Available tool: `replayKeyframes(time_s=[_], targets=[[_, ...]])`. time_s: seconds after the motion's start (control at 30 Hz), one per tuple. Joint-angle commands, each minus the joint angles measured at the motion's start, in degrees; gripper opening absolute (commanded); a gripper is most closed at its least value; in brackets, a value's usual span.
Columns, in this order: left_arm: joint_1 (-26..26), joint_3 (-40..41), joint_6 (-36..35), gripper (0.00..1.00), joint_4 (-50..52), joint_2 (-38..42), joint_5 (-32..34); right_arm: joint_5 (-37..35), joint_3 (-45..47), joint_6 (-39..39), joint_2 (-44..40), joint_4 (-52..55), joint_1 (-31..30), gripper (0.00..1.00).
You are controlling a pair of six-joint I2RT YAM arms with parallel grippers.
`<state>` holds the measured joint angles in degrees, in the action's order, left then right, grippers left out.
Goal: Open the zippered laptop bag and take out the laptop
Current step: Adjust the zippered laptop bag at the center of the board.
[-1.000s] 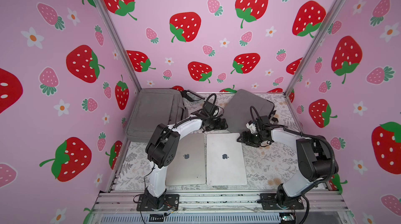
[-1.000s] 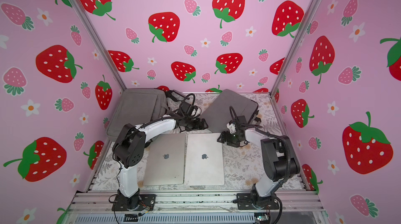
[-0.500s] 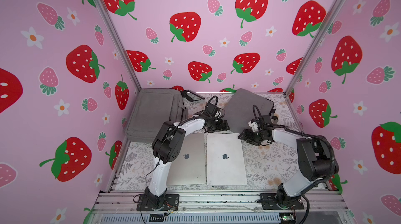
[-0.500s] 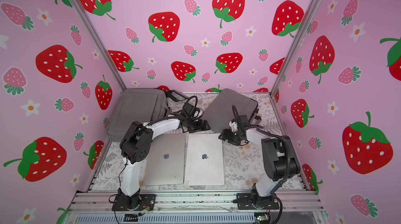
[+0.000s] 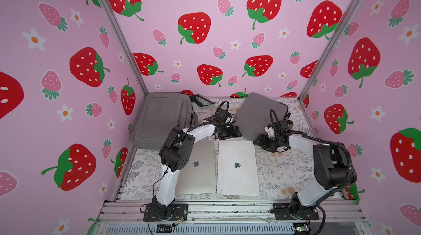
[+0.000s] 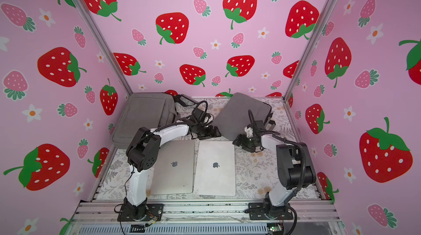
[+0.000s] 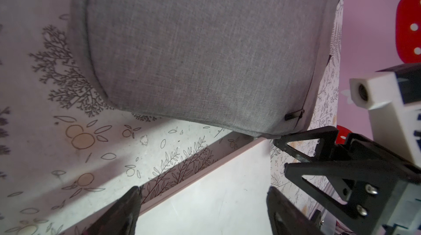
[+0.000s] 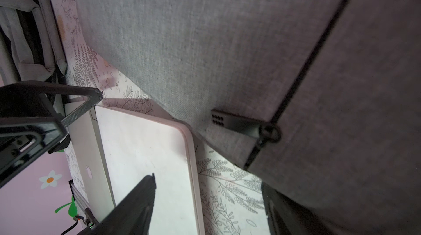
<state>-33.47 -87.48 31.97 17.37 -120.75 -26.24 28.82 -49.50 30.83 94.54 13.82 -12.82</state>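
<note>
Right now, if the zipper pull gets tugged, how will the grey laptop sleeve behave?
Likely floppy: the grey laptop sleeve is woven fabric with rounded, padded-looking edges. Probably slides when tugged: it lies loose on the table cover. The zipper pull looks small and flat, maybe slippery.

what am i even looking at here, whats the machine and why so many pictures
Two white robot arms stand at a table, each ending in a two-fingered gripper. The wide pictures come from two overhead cameras; the close-ups from cameras on the wrists. On the table lie a grey laptop, a white laptop, a grey bag with handles and a grey zippered sleeve. The left gripper and right gripper are open and empty, near the sleeve's zipper pull.
</note>
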Motion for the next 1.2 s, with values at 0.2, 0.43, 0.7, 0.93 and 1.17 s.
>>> replayKeyframes(time_s=[0.2, 0.43, 0.7, 0.93, 1.17], targets=[[-0.5, -1.8, -1.1, 0.87, 1.6, -2.3, -2.4, -6.9, -0.9, -1.8, -2.8, -6.2, 3.9, 0.76], [-0.6, -2.7, -2.1, 0.86, 2.8, -2.7, -2.8, -1.9, -1.2, -2.9, -4.1, -3.7, 5.2, 0.76], [-0.3, -4.1, -2.2, 0.86, 3.8, -0.1, -0.3, 7.2, 1.9, -2.6, -6.6, -1.5, 4.7, 0.74], [0.8, -8.4, 0.1, 0.86, 4.2, -1.7, 1.5, 7.7, 6.2, -2.8, -10.7, 1.3, 4.2, 0.74], [1.5, -14.4, 1.8, 0.86, 5.2, -5.6, 3.7, 2.7, 6.4, -3.7, -15.9, 5.2, 5.1, 0.77]])
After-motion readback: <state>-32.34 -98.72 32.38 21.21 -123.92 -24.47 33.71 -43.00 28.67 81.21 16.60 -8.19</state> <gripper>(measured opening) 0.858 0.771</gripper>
